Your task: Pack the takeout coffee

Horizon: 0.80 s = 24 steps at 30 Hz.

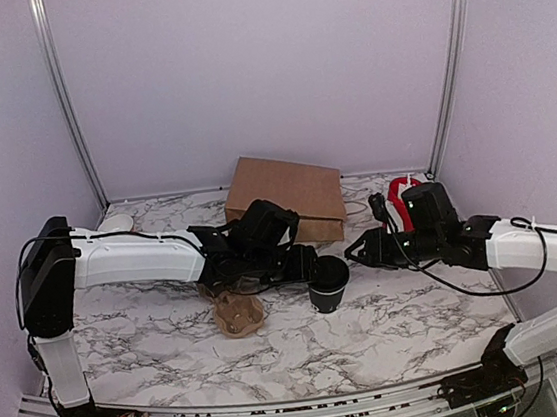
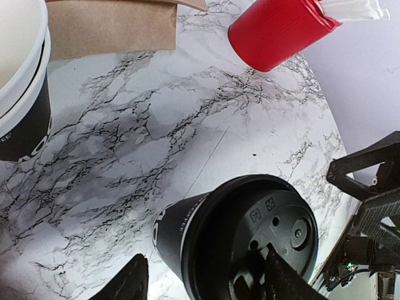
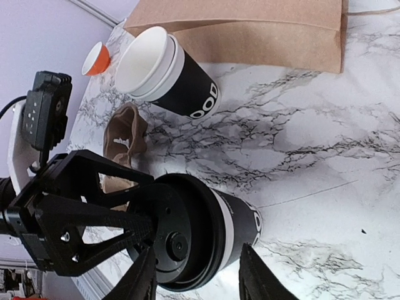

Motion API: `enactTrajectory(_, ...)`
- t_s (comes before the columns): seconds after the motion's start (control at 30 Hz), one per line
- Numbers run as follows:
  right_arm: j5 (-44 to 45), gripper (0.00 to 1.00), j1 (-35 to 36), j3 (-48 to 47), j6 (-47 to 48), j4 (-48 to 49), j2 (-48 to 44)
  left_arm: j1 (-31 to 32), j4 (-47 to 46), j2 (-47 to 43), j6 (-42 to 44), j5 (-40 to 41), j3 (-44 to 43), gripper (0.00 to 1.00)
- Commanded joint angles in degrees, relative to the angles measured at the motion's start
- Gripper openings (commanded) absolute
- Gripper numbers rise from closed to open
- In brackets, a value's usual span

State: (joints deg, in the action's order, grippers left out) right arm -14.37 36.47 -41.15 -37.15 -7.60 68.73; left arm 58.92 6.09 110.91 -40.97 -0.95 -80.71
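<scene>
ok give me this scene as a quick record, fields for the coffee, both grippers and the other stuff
takeout coffee: lid on, on the marble table, outside the bag
left gripper: open, at the lid
right gripper: open, close beside the coffee
paper bag: lying flat behind the coffee
lidless cups: stacked, near the bag
cup carrier: left of the coffee
</scene>
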Motion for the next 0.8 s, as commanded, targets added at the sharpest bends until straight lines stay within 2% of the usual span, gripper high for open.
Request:
enactTrajectory(0.0,1.63,0.41,0.36,1.71,-1.75,-1.74,-1.30,-0.20,0.95,-1.05,0.10,0.65,0.82,0.64)
enactTrajectory(0.3,0.19,0.32,0.89,2.24,-2.02,-1.47,0.56,-0.20,0.96,-0.67,0.28,0.31,0.39,0.64)
enactTrajectory(0.77,-1.35,0.31,1.15,2.63,-2.03,0.25,2.59,-0.25,0.52,0.09,0.11,-0.27,0.29,0.64)
